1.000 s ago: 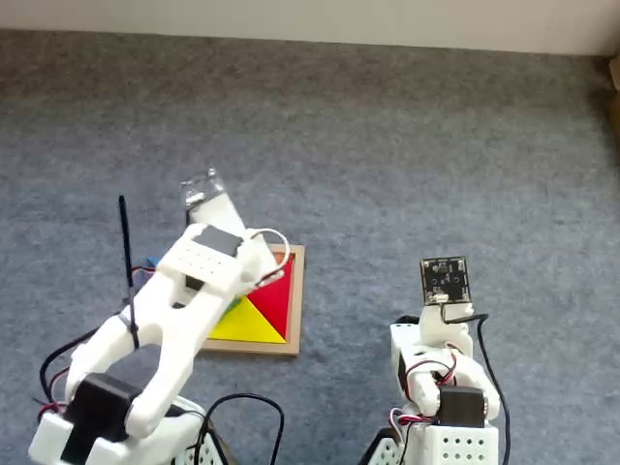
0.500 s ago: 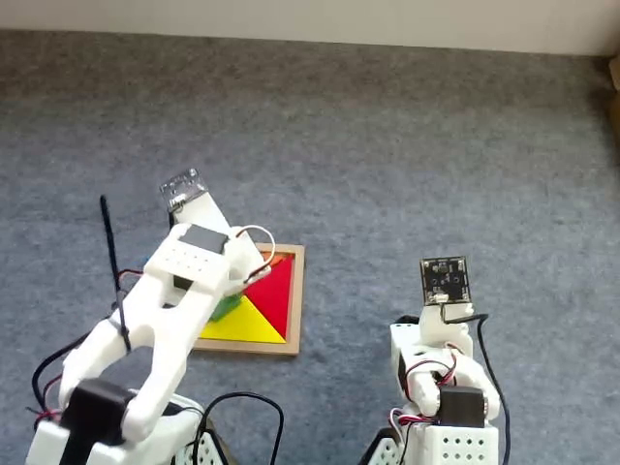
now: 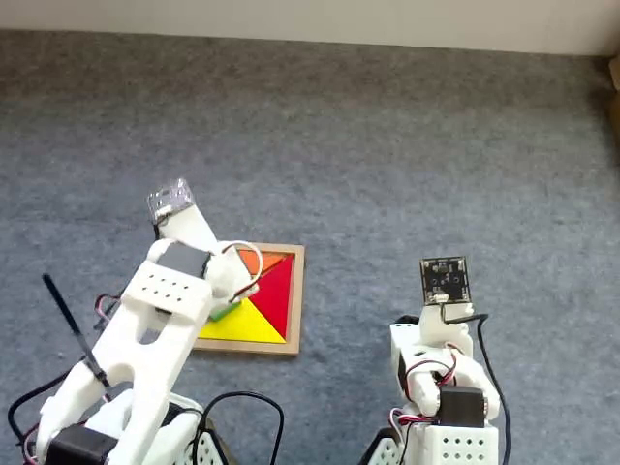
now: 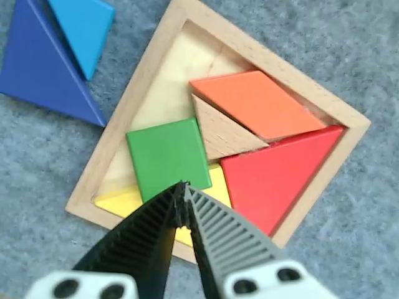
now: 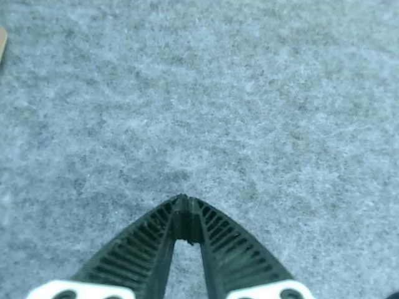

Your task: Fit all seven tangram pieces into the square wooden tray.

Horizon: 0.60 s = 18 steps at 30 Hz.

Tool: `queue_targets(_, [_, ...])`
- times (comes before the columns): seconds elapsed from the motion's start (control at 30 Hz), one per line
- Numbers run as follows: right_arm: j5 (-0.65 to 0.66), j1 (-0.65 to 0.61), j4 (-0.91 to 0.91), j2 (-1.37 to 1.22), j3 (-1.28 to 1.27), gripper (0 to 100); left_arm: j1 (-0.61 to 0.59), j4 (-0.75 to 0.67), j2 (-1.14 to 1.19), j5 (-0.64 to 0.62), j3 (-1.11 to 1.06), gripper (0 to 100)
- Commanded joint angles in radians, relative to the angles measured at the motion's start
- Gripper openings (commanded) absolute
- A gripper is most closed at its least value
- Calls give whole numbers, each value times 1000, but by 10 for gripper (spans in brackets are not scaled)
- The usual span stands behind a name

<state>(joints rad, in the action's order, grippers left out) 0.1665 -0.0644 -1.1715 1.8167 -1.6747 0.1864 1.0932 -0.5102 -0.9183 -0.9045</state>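
Grey felt tabletop (image 3: 407, 145)
The wooden tray (image 4: 274, 70) lies on it, a dark blue triangle (image 4: 37, 68) and light blue triangle (image 4: 81, 25) just beside.

The square wooden tray (image 4: 137, 93) lies on grey carpet (image 4: 349, 43). Inside it, a red triangle (image 4: 277, 174) fills the right side, an orange parallelogram (image 4: 255, 103) lies along the far rim, and a plain wooden triangle (image 4: 221, 134) sits wedged between them. A green square (image 4: 168, 159) covers part of the yellow triangle (image 4: 209, 193) by the near rim. The far-left corner is bare wood. The left gripper (image 4: 182, 187) hangs over the green square's near edge, jaws pressed together and empty. Left of the tray, a dark blue triangle (image 4: 40, 68) touches a light blue triangle (image 4: 81, 25).
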Motion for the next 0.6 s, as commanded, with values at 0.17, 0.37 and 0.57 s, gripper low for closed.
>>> queue_targets(0.17, [-11, 13, 21, 10, -94, 5, -25, -279, -30, 52, -203, 6])
queue_targets(0.37, [-11, 13, 21, 10, -94, 5, -22, -304, -39, 52, -197, 6])
queue_targets(0.57, [-11, 13, 21, 10, -94, 5, -24, -158, -104, 49, -70, 6])
